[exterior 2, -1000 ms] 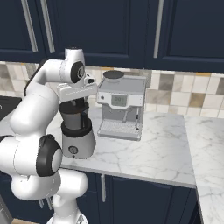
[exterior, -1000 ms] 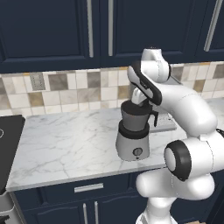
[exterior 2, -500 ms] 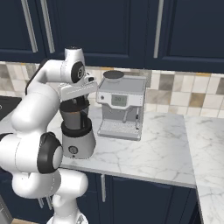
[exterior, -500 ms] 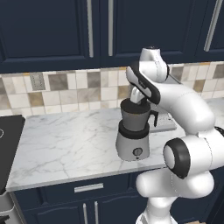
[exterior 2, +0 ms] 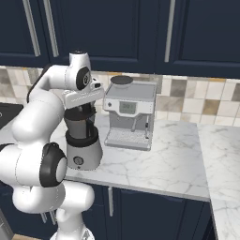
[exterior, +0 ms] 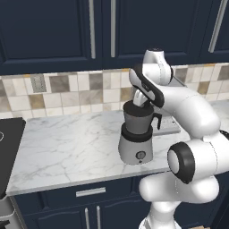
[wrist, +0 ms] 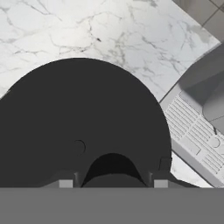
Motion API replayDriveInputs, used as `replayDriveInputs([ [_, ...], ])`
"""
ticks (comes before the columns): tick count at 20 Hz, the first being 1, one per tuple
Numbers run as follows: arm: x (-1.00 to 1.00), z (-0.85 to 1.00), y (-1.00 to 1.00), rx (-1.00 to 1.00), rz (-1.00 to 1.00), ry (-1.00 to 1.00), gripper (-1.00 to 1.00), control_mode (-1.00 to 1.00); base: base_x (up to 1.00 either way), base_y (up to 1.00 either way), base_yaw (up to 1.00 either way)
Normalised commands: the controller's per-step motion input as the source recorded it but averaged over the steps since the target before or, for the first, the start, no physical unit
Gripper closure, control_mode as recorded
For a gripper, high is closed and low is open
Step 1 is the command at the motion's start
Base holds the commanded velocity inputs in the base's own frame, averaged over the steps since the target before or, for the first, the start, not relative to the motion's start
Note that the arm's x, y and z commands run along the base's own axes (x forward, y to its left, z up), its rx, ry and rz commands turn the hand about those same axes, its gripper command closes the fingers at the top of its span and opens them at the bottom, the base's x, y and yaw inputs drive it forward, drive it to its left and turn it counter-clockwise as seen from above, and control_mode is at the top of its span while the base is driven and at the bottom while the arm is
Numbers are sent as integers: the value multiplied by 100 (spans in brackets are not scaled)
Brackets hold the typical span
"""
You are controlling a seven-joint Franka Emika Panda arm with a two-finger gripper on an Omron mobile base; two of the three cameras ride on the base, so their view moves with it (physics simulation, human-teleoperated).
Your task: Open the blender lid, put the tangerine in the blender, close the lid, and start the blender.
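- On the white marble worktop [exterior: 67, 147], near its front edge, stands the blender [exterior: 136, 134]: a rounded silver-grey base with a round front knob, a black collar, and a dark smoky jar with its black handle pointing to 3 o'clock in the left base view.
- From the right base view the same blender [exterior 2: 83, 140] sits at about 9 o'clock from the boxy silver coffee machine [exterior 2: 130, 115], the two near each other but apart.
- Directly over the jar's mouth hangs the gripper [exterior: 139, 99], reaching straight down from the white arm's wrist; in the right base view the gripper [exterior 2: 86, 111] is sunk to the level of the jar's top.
- Looking along the hand, the blender lid [wrist: 83, 127] appears as a wide round black disc right beneath the fingertips [wrist: 65, 183], with a small rounded knob at 6 o'clock between them.
- Both jaws stand wide open, on either side of that knob of the lid.
- Marble shows past the lid at 12 o'clock in the hand view, and the coffee machine's grated drip tray [wrist: 197, 140] lies at 3 o'clock.
- Behind the worktop runs a tiled backsplash [exterior: 67, 91] under dark navy cabinets [exterior: 53, 31].
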Motion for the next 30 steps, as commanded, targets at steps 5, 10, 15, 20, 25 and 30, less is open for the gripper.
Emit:
replayDriveInputs([
  [5, 0, 0, 0, 0, 0, 0, -100, -100, 0, 0, 0],
  [10, -4, 27, 0, 0, 0, -9, -100, -100, 0, 0, 0],
  [15, -23, 45, 0, 0, 0, -17, -100, -100, 0, 0, 0],
  [20, -80, 10, 0, 0, 0, -23, -100, -100, 0, 0, 0],
  [25, -100, -4, 7, 0, -4, -21, -100, -100, 0, 0, 0],
  [30, -88, -27, 19, 0, -12, -13, -100, -100, 0, 0, 0],
])
